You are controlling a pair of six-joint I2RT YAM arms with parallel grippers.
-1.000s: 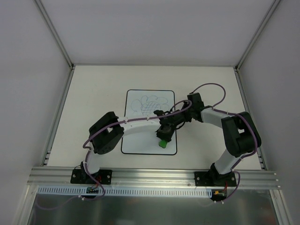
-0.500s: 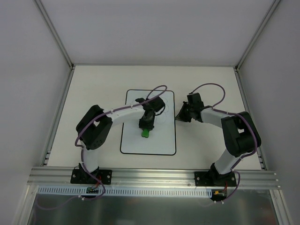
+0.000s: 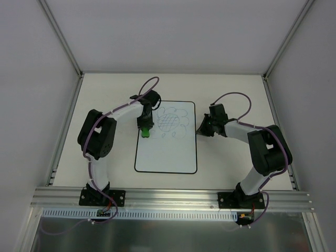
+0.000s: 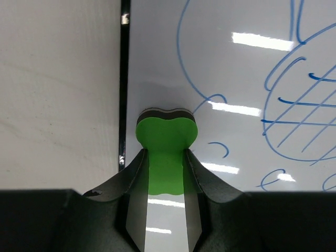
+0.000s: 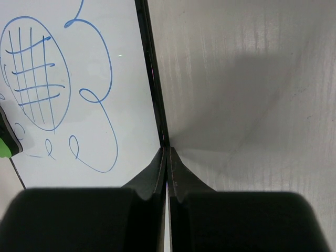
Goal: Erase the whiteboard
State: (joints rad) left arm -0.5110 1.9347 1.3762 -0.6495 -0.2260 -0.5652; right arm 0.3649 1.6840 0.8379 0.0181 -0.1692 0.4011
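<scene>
The whiteboard (image 3: 166, 152) lies flat mid-table, with a blue flower doodle (image 3: 171, 122) on its upper half. My left gripper (image 3: 144, 127) is shut on the green eraser (image 3: 144, 133) and holds it at the board's left edge, left of the doodle. In the left wrist view the eraser (image 4: 166, 137) sits between my fingers (image 4: 135, 178), its far end down on the board (image 4: 236, 68) beside the black border (image 4: 125, 79). My right gripper (image 3: 202, 129) is shut, its tips (image 5: 167, 157) on the board's right border (image 5: 152, 79). The eraser (image 5: 7, 137) shows there too.
The table (image 3: 236, 94) is cream, with white walls on three sides. An aluminium rail (image 3: 173, 197) runs along the near edge by the arm bases. Purple cables (image 3: 231, 97) loop above both arms.
My left gripper carried the eraser from the board's lower right up and across to its upper left edge, uncovering the doodle. The right gripper has stayed at the right border.
</scene>
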